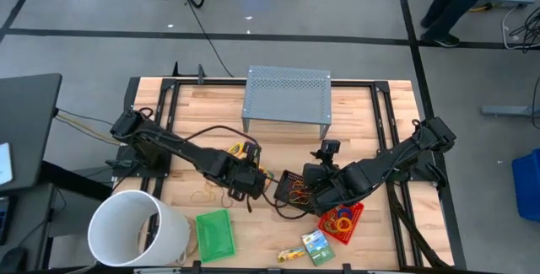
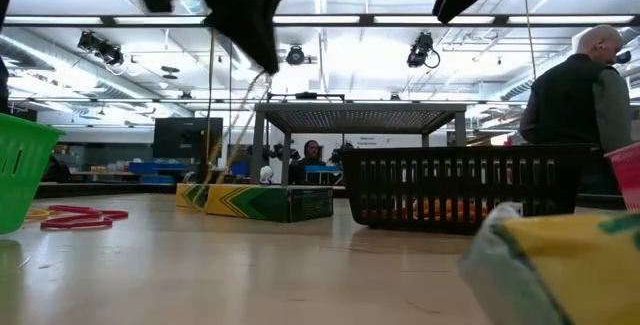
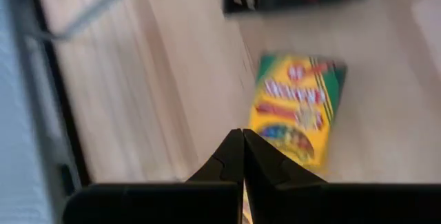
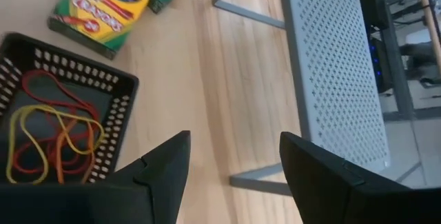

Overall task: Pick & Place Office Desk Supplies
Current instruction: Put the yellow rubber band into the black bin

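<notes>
The left gripper (image 3: 242,156), its dark fingers pinched fully together on a thin tan rubber band, is hovering over a glossy cardboard crayon box (image 3: 296,108) lying flat on the pale wooden table (image 1: 354,122). The right gripper (image 4: 234,162), fingers spread wide and empty, is hanging beside the black mesh tray (image 4: 114,107) holding looped rubber bands (image 4: 48,134).
</notes>
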Robot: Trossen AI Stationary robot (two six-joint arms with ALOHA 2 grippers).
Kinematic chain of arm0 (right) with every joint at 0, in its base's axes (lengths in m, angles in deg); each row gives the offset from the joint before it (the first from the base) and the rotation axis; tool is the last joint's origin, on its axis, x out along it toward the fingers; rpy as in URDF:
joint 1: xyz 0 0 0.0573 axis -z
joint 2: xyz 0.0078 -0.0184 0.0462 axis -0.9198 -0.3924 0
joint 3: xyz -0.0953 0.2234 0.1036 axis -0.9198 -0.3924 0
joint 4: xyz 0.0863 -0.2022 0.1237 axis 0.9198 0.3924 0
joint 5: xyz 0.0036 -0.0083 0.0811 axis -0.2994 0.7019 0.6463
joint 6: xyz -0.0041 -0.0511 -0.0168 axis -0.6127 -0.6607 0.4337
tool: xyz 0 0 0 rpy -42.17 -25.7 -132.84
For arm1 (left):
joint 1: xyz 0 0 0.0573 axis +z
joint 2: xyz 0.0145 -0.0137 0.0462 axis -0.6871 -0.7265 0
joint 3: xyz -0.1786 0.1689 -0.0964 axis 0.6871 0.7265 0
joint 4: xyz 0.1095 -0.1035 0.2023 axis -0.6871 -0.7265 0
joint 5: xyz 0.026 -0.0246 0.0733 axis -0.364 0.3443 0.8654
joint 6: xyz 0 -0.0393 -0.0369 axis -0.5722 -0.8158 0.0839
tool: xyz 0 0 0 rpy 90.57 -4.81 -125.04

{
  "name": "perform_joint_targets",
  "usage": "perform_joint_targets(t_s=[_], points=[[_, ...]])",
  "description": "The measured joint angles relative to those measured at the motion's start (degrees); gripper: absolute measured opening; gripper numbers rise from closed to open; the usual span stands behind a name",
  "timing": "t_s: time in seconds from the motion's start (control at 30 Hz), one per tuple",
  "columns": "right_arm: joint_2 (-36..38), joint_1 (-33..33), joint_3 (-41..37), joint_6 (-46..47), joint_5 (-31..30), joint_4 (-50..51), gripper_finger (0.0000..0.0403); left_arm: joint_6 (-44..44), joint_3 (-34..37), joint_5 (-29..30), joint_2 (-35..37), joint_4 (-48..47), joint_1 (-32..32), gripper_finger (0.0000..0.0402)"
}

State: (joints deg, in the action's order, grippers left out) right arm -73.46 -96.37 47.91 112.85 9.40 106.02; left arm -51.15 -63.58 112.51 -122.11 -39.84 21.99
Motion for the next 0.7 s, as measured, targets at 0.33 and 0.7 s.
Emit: perform_joint_targets(t_s=[0.33, 0.7], points=[[0.0, 0.0, 0.0, -3.3, 0.9, -4.4, 0.0231, 11.5, -4.4, -0.2, 0.1, 12.3, 0.0, 0.0001], [0.0, 0.0, 0.0, -4.3, 0.9, -4.4, 0.0231, 19.3, -4.4, -3.5, 0.1, 24.7, 0.0, 0.0000]])
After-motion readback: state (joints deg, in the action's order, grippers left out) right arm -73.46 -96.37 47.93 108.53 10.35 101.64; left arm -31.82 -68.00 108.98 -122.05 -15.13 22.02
